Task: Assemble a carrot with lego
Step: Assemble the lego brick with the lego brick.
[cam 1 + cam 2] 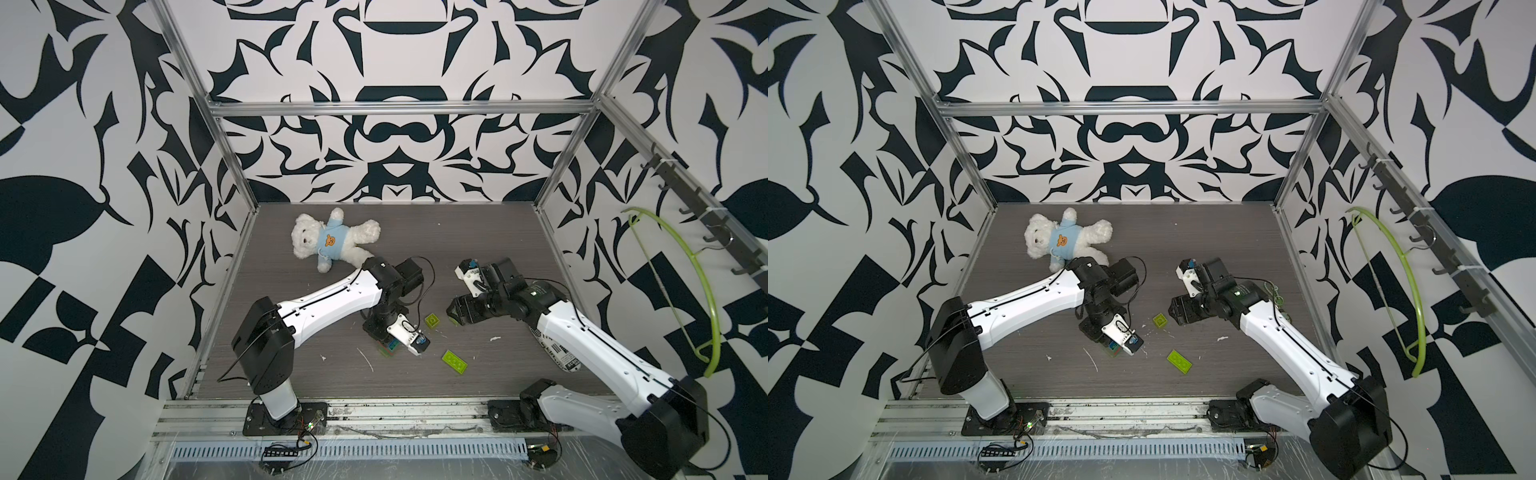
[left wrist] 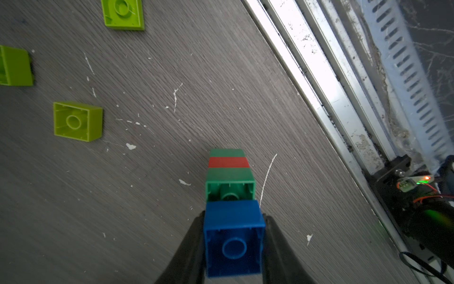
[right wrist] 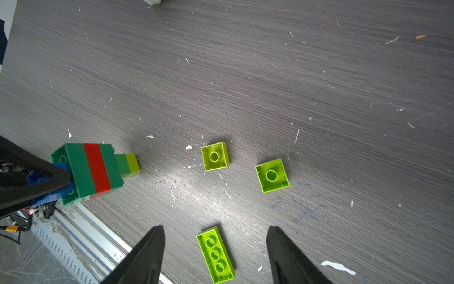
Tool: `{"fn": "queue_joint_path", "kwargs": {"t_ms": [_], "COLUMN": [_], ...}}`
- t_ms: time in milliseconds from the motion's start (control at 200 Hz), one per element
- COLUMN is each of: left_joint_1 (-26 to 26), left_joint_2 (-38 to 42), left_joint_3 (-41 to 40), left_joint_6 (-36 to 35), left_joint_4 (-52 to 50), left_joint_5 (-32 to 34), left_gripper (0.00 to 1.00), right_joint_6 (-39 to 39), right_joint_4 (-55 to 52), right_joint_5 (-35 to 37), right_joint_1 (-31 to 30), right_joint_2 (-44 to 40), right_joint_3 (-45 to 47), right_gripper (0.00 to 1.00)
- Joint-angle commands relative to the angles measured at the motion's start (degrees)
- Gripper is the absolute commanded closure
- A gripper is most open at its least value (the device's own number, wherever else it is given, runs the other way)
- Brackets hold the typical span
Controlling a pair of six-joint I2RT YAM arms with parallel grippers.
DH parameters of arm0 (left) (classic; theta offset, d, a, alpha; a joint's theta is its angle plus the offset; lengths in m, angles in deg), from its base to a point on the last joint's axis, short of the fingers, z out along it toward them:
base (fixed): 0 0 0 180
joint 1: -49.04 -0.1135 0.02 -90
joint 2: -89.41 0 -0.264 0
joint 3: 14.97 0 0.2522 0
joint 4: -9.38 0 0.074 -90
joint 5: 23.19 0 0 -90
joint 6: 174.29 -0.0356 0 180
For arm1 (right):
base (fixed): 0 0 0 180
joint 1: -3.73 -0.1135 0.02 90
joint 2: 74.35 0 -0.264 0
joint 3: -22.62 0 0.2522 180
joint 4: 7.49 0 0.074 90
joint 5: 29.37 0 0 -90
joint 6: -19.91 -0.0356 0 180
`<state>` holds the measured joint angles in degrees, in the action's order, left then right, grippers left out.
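While the left gripper [image 2: 234, 216] is clamped on the blue brick [image 2: 233, 243] at the wide end of the carrot [image 3: 95, 169], the stack slants down to the table [image 3: 294, 73], and its lime tip [image 3: 132, 162] looks to touch the wood. Order from the grip: blue, dark green, red stripe, dark green, narrower green, lime. The carrot sits near the front rail [image 1: 374, 409]; in both top views it is mostly hidden under the left wrist. The right gripper [image 3: 215, 229] has its fingers spread apart and holds nothing. An oblong lime brick [image 3: 215, 255] shows between them in the right wrist view. A square lime brick [image 3: 215, 156] and a second square lime brick [image 3: 272, 175] lie farther from the front rail than the oblong one. All three are hollow side up and apart from each other. The white teddy bear [image 1: 328, 241] lies farthest from the front rail.
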<state>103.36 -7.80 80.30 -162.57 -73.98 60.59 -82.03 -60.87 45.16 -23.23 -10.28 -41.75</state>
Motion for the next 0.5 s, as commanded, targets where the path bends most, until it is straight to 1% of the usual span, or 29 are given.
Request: {"fn": "queue_joint_path", "kwargs": {"t_ms": [0, 85, 495], "left_joint_1": [-0.31, -0.36, -0.38], "left_joint_2": [-0.23, 0.25, -0.78], "left_joint_3": [0.87, -0.06, -1.36], "left_joint_6": [-1.33, -1.69, -1.57], "left_joint_4": [-3.34, -2.0, 0.02], "left_joint_5": [0.93, 1.52, -1.48], "left_gripper": [1.0, 1.0, 1.0], "right_joint_6": [0.57, 0.52, 0.52], "right_joint_4": [-0.11, -0.02, -0.2], "right_joint_5": [-0.71, -0.8, -0.71], "right_joint_1": [0.25, 0.25, 0.24], "right_joint_2": [0.17, 0.26, 0.0], "right_joint_3": [-0.32, -0.3, -0.16], "right_gripper": [0.29, 0.29, 0.29]}}
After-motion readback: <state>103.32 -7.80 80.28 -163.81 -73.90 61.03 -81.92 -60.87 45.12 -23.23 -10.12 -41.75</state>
